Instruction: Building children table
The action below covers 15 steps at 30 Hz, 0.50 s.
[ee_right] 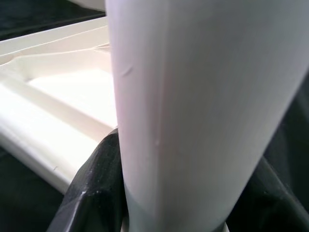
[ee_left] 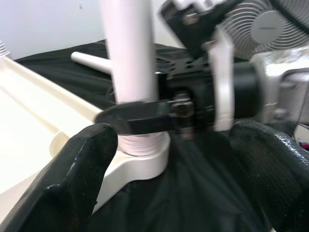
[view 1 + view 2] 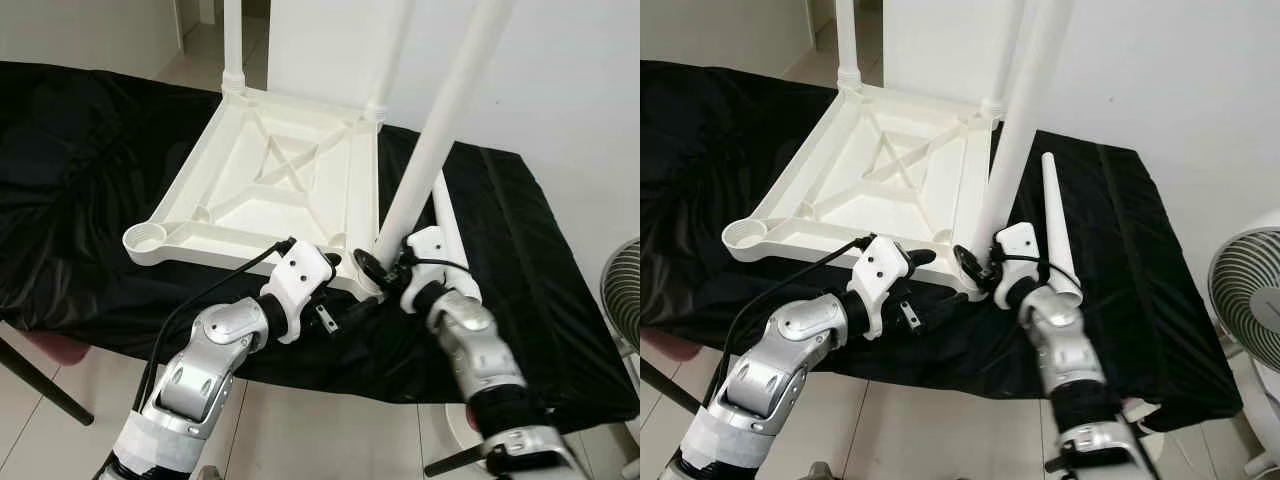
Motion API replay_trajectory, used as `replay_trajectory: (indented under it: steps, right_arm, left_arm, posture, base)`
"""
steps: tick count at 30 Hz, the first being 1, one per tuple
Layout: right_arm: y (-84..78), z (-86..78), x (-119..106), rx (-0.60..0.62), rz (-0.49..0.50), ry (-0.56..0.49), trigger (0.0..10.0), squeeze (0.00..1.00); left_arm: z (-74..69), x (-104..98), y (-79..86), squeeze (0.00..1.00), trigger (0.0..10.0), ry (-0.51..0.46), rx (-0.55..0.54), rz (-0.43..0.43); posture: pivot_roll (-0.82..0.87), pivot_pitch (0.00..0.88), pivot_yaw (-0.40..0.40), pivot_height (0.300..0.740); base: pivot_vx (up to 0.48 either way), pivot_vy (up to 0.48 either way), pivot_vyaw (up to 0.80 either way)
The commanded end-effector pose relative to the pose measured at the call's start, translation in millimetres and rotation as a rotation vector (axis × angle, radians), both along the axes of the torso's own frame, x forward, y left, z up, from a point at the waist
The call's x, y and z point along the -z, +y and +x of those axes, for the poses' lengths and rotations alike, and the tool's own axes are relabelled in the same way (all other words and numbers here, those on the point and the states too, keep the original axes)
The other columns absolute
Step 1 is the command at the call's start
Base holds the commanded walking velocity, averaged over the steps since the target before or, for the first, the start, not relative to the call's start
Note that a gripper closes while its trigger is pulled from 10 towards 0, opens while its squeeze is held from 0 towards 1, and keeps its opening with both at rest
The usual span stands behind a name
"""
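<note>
Third-leg step: right end effector [image 3: 385, 268] clamps the leg [image 3: 440, 130] standing in the upturned tabletop's [image 3: 270, 175] near corner socket (two far legs already up). Left end effector [image 3: 330, 290] waits beside it, fingers wide; next, likely seat this leg fully, then fetch the spare leg [image 3: 1058, 225] off the surface [image 3: 80, 150].

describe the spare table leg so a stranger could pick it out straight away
On the black cloth, right of the upside-down white tabletop, the spare leg lies flat. The other legs stand in corner sockets, one gripped by the right gripper; this one lies loose.
</note>
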State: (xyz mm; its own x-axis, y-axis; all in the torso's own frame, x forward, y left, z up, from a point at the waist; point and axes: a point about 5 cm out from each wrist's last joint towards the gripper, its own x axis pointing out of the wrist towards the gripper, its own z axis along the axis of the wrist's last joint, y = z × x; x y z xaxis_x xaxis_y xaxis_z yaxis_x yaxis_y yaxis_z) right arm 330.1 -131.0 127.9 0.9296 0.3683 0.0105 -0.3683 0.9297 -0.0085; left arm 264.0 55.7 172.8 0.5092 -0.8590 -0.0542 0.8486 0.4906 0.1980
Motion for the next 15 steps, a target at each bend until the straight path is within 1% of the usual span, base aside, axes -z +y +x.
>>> replay_trajectory:
  steps: [1,2,7,8,11,13,14,15]
  right_arm:
    - [-11.9,-3.5,22,0.133,-0.042,0.107,10.0,0.00]
    - [-8.9,-2.9,23,0.209,-0.013,0.110,10.0,0.00]
    - [-6.3,-2.3,22,0.262,0.020,0.115,10.0,0.00]
    - [-4.6,-1.8,21,0.299,0.025,0.108,10.0,0.00]
    - [-1.5,-1.3,19,0.333,0.036,0.105,10.0,0.00]
    - [6.7,-1.7,17,0.376,0.060,0.103,10.0,0.00]
    - [6.7,-1.7,17,0.376,0.060,0.103,10.0,0.00]
    - [11.6,-2.5,16,0.381,0.071,0.103,10.0,0.00]
  left_arm:
    - [1.6,1,-0.6,0.00,10.0,-0.001,-0.053,0.001]
    - [1.8,1,-0.4,0.00,10.0,0.000,-0.051,0.003]
    - [2.1,1,-0.4,0.00,10.0,-0.001,-0.051,0.005]
    - [2.2,1,-0.6,0.00,10.0,0.000,-0.050,0.004]
    - [2.3,1,-0.8,0.00,10.0,0.001,-0.050,0.003]
    - [2.2,1,-0.9,0.00,10.0,0.000,-0.051,0.003]
    - [2.2,1,-0.9,0.00,10.0,0.000,-0.051,0.003]
    - [2.0,1,-0.8,0.00,10.0,0.000,-0.051,0.004]
  posture:
    - [0.14,0.076,-0.107,0.740]
    - [0.14,0.076,-0.107,0.740]
    - [0.14,0.076,-0.107,0.740]
    - [0.15,0.075,-0.107,0.740]
    - [0.15,0.074,-0.107,0.740]
    - [0.15,0.075,-0.107,0.740]
    - [0.15,0.075,-0.107,0.740]
    - [0.15,0.075,-0.107,0.740]
  base:
    - [0.000,0.000,0.00]
    - [0.000,0.000,0.00]
    - [0.000,0.000,0.00]
    - [0.000,0.000,0.00]
    - [0.000,0.000,0.00]
    - [0.000,0.000,0.00]
    - [0.000,0.000,0.00]
    - [0.000,0.000,0.00]
